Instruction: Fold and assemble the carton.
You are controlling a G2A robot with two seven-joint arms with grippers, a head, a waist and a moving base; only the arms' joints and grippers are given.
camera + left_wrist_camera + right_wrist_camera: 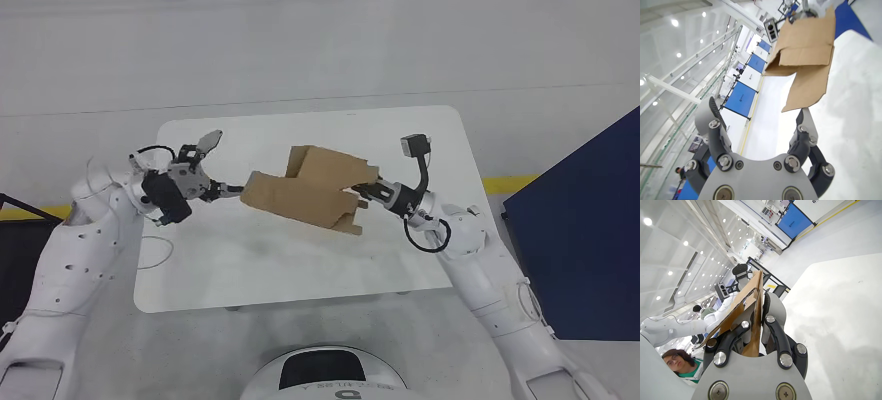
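Two grippers, one carton.
The right gripper has its jaws clamped on it; the left gripper has its jaws gaping, a flap beside one fingertip.

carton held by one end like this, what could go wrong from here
1. Only the right gripper holds the carton, its jaws shut on one thin panel edge. The cardboard may bend or slip out there.
2. The left gripper has its jaws open, one of them at the corner of a loose flap. Pushing on from here could shove the carton sideways or crease the flap rather than fold it.
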